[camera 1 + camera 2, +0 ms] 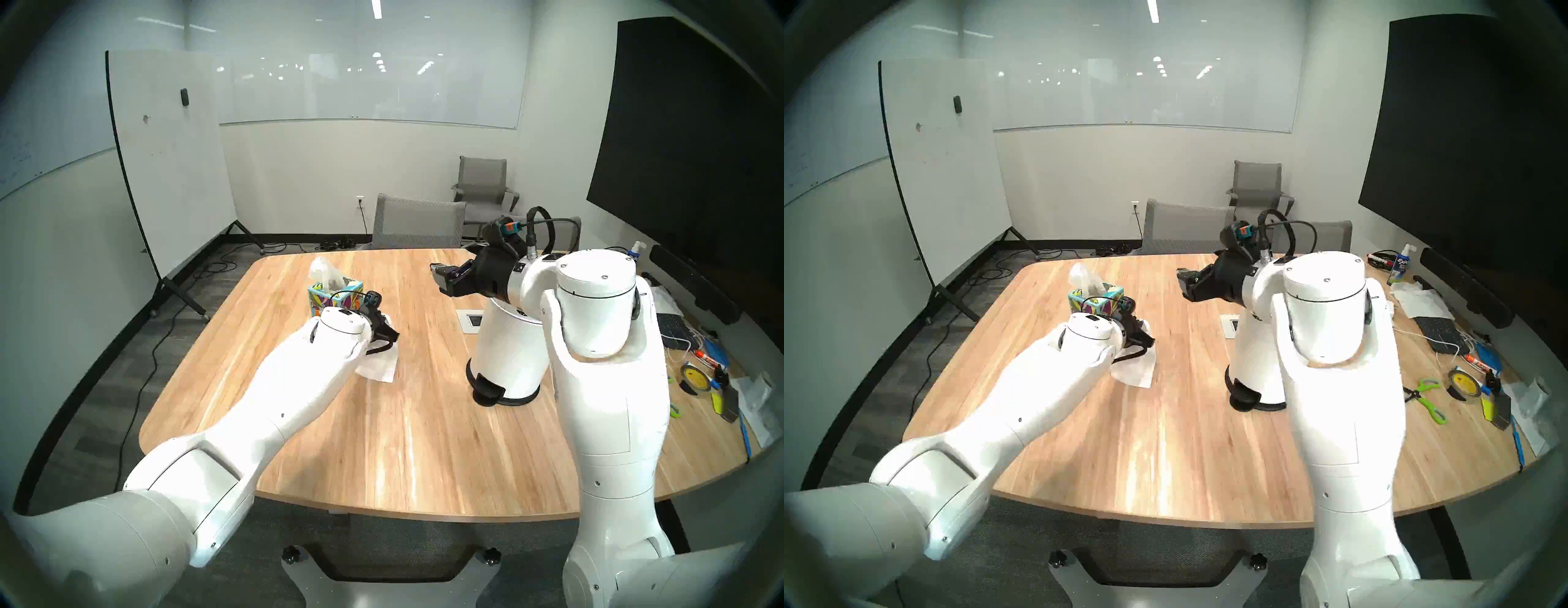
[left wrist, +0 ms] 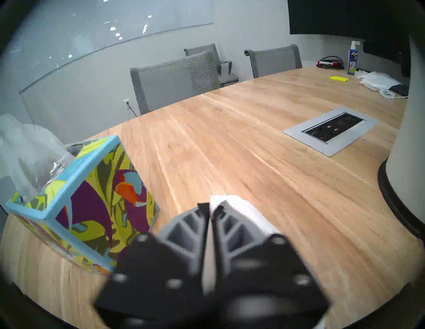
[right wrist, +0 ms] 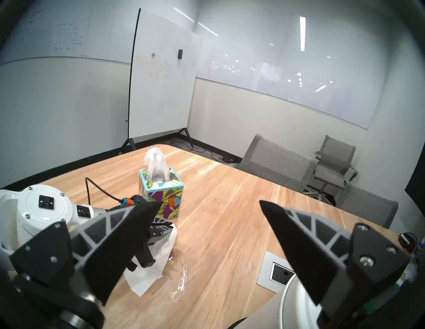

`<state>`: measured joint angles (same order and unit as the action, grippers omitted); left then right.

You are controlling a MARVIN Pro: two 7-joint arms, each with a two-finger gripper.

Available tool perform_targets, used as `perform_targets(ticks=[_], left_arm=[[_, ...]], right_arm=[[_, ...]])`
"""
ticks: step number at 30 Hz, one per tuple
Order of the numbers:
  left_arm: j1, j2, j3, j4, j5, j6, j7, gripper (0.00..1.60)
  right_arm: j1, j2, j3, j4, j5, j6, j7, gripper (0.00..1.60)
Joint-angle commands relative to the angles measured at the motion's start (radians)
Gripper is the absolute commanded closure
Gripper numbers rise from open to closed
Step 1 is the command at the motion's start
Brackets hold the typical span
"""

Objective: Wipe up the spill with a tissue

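Clenched on the white tissue (image 2: 241, 210), left gripper (image 2: 210, 208) holds it above the desk (image 1: 424, 424) beside the tissue box (image 1: 335, 297); right gripper (image 3: 210, 204) hovers spread, empty.

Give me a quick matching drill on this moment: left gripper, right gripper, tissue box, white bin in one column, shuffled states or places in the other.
Things:
1. left gripper
2. right gripper
3. tissue box
4. white bin

States or places:
a. fingers spread apart, raised above the table
b. stands on the table by the right arm
c. fingers closed on the tissue, low over the tabletop
d. just beyond the left gripper, a sheet poking from its top

Pairs: 1-c, 2-a, 3-d, 4-b
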<state>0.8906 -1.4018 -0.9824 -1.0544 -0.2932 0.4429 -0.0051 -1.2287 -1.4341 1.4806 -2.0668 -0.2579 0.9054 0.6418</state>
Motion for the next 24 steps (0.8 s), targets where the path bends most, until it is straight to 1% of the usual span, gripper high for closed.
perform_targets(ticks=[1,3,6,8,9,11,12,13,14,15,16,17,18,19,20,21,22,23,24], left_arm=[[-0.004,0.03,-0.014,-0.087,-0.003,-0.024,-0.02,0.0],[-0.002,0.035,-0.017,-0.095,-0.005,-0.021,-0.024,0.0],[0.01,0.045,-0.027,-0.139,-0.001,-0.01,-0.007,0.0],[0.02,0.055,-0.032,-0.178,0.004,0.023,0.01,0.0],[0.02,0.055,-0.032,-0.178,0.004,0.023,0.01,0.0],[0.034,0.072,-0.034,-0.204,0.003,0.045,0.008,0.0],[0.039,0.086,-0.021,-0.222,0.016,0.082,0.014,0.0],[0.052,0.086,-0.03,-0.227,0.005,0.092,0.016,0.0],[0.061,0.091,-0.02,-0.234,0.024,0.104,0.039,0.0],[0.069,0.092,-0.022,-0.238,0.024,0.115,0.045,0.0],[0.073,0.099,-0.021,-0.238,0.025,0.117,0.04,0.0],[0.08,0.108,-0.028,-0.244,0.022,0.136,0.038,0.0],[0.08,0.108,-0.028,-0.244,0.022,0.136,0.038,0.0],[0.082,0.113,-0.028,-0.246,0.023,0.136,0.035,0.32],[0.087,0.127,-0.032,-0.264,0.019,0.157,0.026,0.85],[0.095,0.136,-0.038,-0.284,0.018,0.169,0.029,1.17],[0.102,0.149,-0.045,-0.305,0.011,0.184,0.02,1.16],[0.107,0.16,-0.046,-0.317,0.01,0.186,0.012,0.87],[0.11,0.172,-0.052,-0.333,0.001,0.214,-0.002,0.46]], right_arm=[[0.011,0.0,0.0,-0.017,0.0,-0.002,0.001,0.0],[0.011,0.0,0.0,-0.017,0.0,-0.002,0.001,0.0],[0.011,0.0,0.0,-0.017,0.0,-0.002,0.001,0.0],[0.011,0.0,0.0,-0.017,0.0,-0.002,0.001,0.0],[0.011,0.0,0.0,-0.017,0.0,-0.002,0.001,0.0],[0.011,0.0,0.0,-0.017,0.0,-0.001,0.001,0.0],[0.011,0.0,0.0,-0.017,0.0,-0.001,0.001,0.0],[0.011,0.0,0.0,-0.017,0.0,-0.001,0.001,0.0],[0.011,0.0,0.0,-0.017,0.0,-0.001,0.001,0.0],[0.011,0.0,0.0,-0.017,0.0,-0.001,0.001,0.0],[0.011,0.0,0.0,-0.017,0.0,-0.001,0.001,0.0],[0.011,0.0,0.0,-0.017,0.0,-0.001,0.001,0.0],[0.011,0.0,0.0,-0.017,0.0,-0.001,0.001,0.0],[0.011,0.0,0.0,-0.017,0.0,-0.001,0.001,0.0],[0.011,0.0,0.0,-0.017,0.0,-0.001,0.001,0.0],[0.011,0.0,0.0,-0.017,0.0,-0.001,0.001,0.0],[0.011,0.0,0.0,-0.017,0.0,-0.001,0.001,0.0],[0.011,0.0,0.0,-0.017,0.0,-0.001,0.001,0.0],[0.011,0.0,0.0,-0.017,0.0,-0.002,0.001,0.0]])
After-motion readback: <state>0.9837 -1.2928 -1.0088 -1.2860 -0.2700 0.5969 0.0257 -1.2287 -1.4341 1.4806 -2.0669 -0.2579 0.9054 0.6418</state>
